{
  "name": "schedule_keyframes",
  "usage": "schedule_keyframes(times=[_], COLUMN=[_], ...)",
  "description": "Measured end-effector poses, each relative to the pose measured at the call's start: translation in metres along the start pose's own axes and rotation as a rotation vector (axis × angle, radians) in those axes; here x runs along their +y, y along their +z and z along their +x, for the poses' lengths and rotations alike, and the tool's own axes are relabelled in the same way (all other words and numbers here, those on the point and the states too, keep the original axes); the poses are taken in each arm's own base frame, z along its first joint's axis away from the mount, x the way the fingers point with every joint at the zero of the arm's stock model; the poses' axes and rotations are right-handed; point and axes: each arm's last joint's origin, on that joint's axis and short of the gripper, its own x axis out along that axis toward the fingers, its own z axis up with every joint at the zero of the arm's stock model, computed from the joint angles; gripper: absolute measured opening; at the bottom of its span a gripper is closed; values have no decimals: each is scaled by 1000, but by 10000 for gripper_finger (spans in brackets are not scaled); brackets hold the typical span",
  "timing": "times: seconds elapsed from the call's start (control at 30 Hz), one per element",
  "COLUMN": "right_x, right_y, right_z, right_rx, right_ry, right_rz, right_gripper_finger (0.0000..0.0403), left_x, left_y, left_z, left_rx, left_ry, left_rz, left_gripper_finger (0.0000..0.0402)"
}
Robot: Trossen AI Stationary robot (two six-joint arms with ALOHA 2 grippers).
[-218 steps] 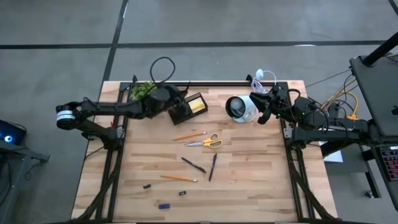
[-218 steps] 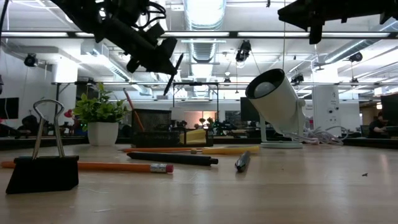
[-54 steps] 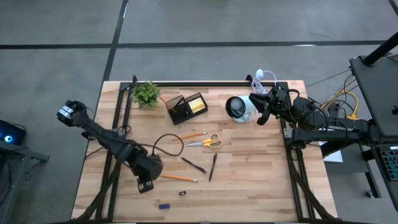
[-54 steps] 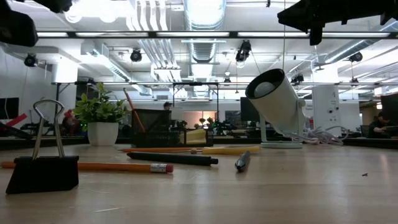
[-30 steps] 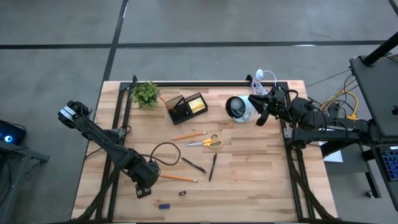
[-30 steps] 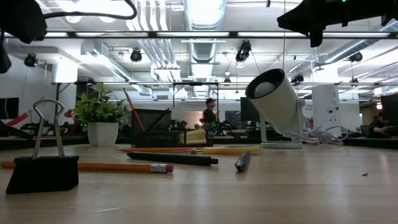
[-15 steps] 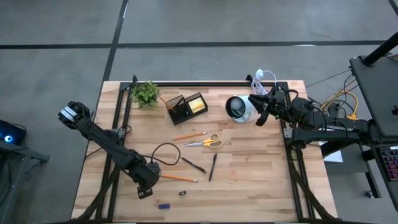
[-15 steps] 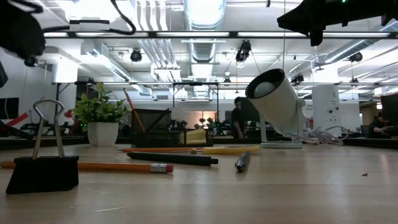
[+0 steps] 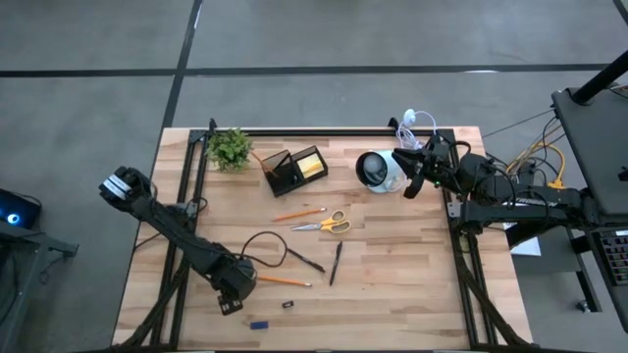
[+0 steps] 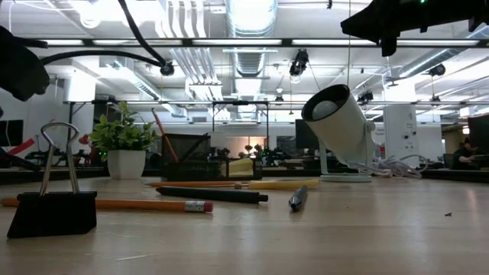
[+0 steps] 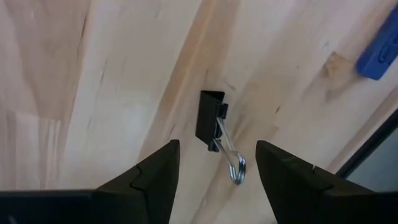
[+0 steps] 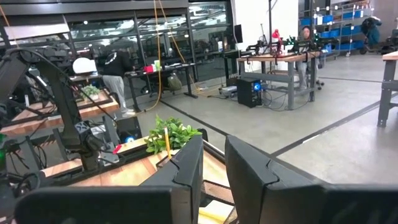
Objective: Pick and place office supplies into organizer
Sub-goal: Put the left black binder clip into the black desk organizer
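Two jaws spread on the left gripper, hovering just above the black binder clip on the wooden surface | blue bit near | organizer well apart, beside plant | right gripper parked by white lamp, jaws narrowly apart, empty

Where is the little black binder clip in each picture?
High view: the binder clip lies near the table's front left, just under the left gripper.
Low view: it stands at the far left, wire handles up.
Left wrist view: it sits in the middle, between the open fingers.
Right wrist view: not in it.
Shared landmark: the orange pencil lying beside the clip.
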Motion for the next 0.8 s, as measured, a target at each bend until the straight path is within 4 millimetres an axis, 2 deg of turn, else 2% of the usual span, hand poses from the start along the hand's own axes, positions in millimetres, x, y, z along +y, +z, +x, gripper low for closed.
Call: schedule_keyframes(times=[0.5, 0.63, 0.8], right_x=[0, 0, 0], right_y=[0, 0, 0], right_z=[0, 0, 0], right_rx=[0, 0, 0], right_ry=[0, 1, 1], right_rz=[2, 2, 5], right_gripper_finger=[59, 59, 59], left_x=[6, 6, 5], left_y=[-1, -1, 0], left_z=[4, 4, 4], left_rx=[-11, -15, -22], left_ry=[27, 27, 12], left_rz=[-2, 2, 7], left_gripper_finger=[193, 167, 113])
